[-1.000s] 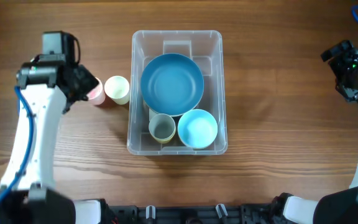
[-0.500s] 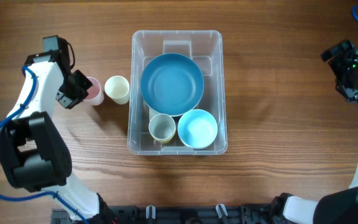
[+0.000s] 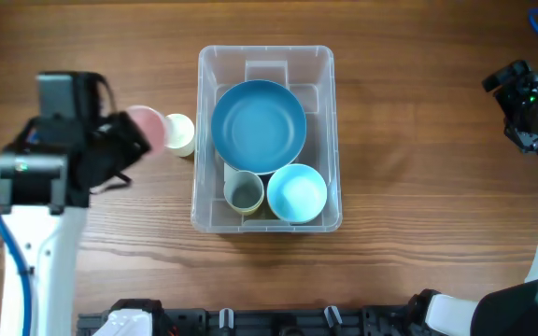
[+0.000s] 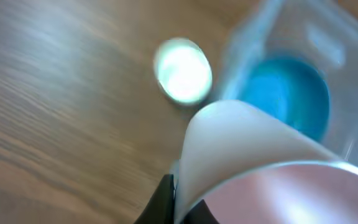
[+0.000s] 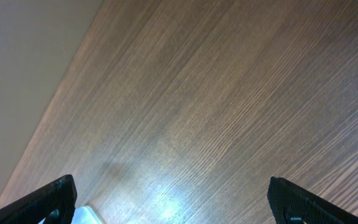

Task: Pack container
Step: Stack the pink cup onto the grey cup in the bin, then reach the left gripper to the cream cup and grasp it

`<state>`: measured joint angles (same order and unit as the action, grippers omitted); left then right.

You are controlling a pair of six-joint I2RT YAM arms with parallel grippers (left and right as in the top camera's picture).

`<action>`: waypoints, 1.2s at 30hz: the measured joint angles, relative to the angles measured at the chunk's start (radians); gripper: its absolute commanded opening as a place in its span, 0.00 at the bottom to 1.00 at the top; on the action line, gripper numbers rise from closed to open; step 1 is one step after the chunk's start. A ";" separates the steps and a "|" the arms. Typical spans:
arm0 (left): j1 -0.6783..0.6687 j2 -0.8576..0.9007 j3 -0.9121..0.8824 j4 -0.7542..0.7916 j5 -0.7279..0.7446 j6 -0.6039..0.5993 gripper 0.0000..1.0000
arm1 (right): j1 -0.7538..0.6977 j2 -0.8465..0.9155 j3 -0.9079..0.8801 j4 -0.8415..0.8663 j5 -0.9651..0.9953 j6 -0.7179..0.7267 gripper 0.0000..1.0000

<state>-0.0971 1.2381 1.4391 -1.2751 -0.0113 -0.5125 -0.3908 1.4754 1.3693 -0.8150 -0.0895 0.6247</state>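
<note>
The container (image 3: 204, 201), a clear plastic bin, stands mid-table and holds a large blue bowl (image 3: 259, 126), a light blue bowl (image 3: 297, 193) and a grey-green cup (image 3: 244, 192). My left gripper (image 3: 131, 138) is shut on the rim of a pink cup (image 3: 146, 128), which hangs above the table left of the bin. In the left wrist view the pink cup (image 4: 272, 168) fills the foreground, its wall pinched in the left gripper (image 4: 178, 199). A cream cup (image 3: 179, 133) stands on the wood between the pink cup and the bin. My right gripper (image 3: 515, 105) is open at the far right, over bare wood.
In the left wrist view, blurred, the cream cup (image 4: 183, 70) lies ahead with the container (image 4: 328, 37) and its blue bowl (image 4: 288, 99) beyond. The right gripper (image 5: 179, 205) looks down on plain wooden table.
The left gripper closed on the pink cup's rim and raised it off the table, shifting it slightly toward the cream cup. The right arm stayed still.
</note>
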 measured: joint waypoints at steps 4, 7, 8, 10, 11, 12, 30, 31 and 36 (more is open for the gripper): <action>-0.247 0.026 -0.027 -0.040 0.013 -0.006 0.04 | 0.000 0.000 0.000 0.000 0.000 0.000 0.99; -0.369 0.064 -0.085 0.000 0.018 -0.013 0.04 | 0.000 0.000 0.000 0.000 0.000 0.000 1.00; -0.400 0.081 -0.104 0.016 0.016 -0.022 0.04 | 0.000 0.000 0.000 0.000 0.000 0.000 1.00; -0.449 0.134 -0.150 0.033 0.009 -0.045 0.18 | 0.000 0.000 0.000 0.000 0.000 0.000 0.99; -0.457 0.162 -0.168 0.040 0.006 -0.051 0.46 | 0.000 0.000 0.000 0.000 0.000 0.000 1.00; -0.459 0.188 -0.180 0.045 0.002 -0.053 0.52 | 0.000 0.000 0.000 0.000 0.000 0.000 1.00; 0.021 0.226 -0.064 0.202 -0.129 -0.078 0.83 | 0.000 0.000 0.000 0.000 0.000 0.000 1.00; 0.041 0.273 -0.076 0.227 -0.122 -0.079 0.80 | 0.000 0.000 0.000 0.001 0.000 0.000 1.00; 0.068 0.528 -0.085 0.300 -0.052 -0.065 0.35 | 0.000 0.000 0.000 0.000 0.000 0.000 1.00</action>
<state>-0.0296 1.7657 1.3537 -0.9752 -0.0635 -0.5774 -0.3908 1.4754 1.3693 -0.8150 -0.0895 0.6247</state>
